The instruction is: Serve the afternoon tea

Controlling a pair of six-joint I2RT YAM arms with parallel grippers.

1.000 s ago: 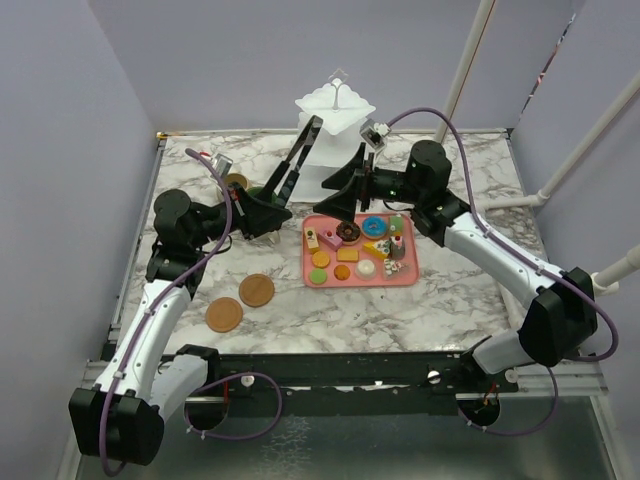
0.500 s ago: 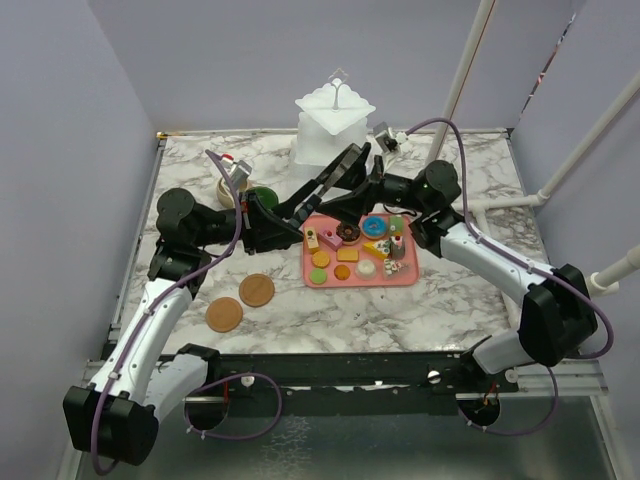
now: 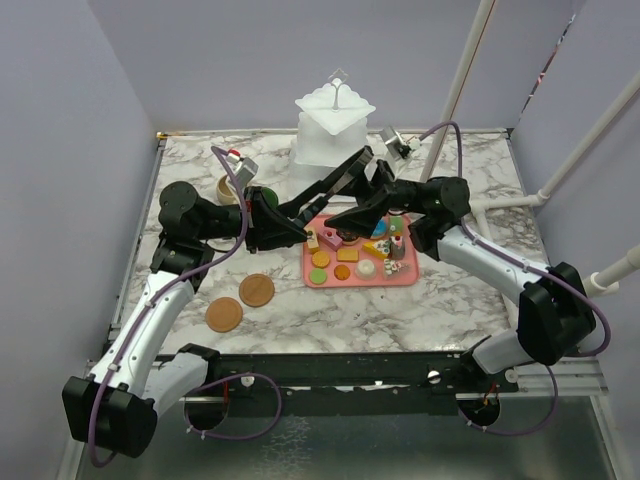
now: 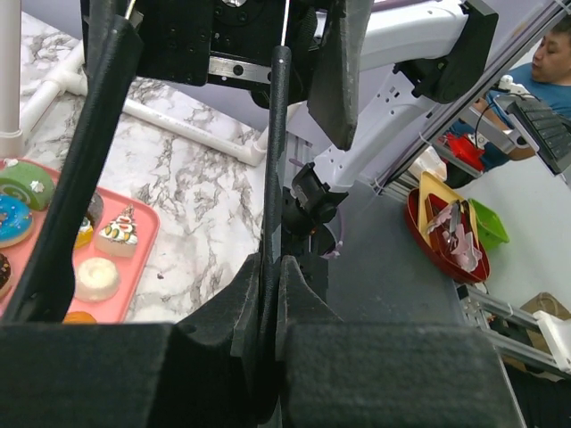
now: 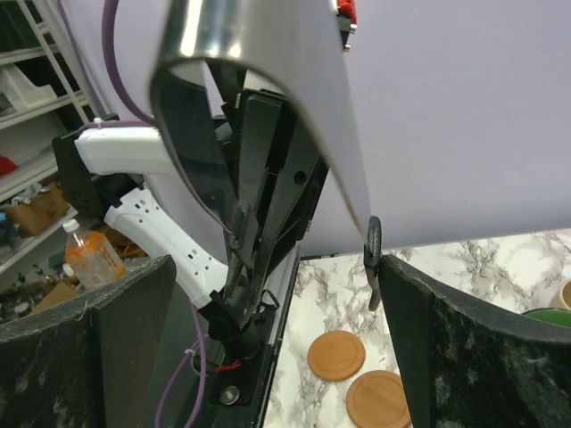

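Near the rectangular tray point(image 3: 406, 279), left end effector point(image 3: 290, 225) seemingly clamps black tongs point(image 3: 335, 177).

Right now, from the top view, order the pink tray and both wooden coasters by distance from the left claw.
1. pink tray, just right of the left claw.
2. right coaster, nearer the bases.
3. left coaster, nearest the bases.
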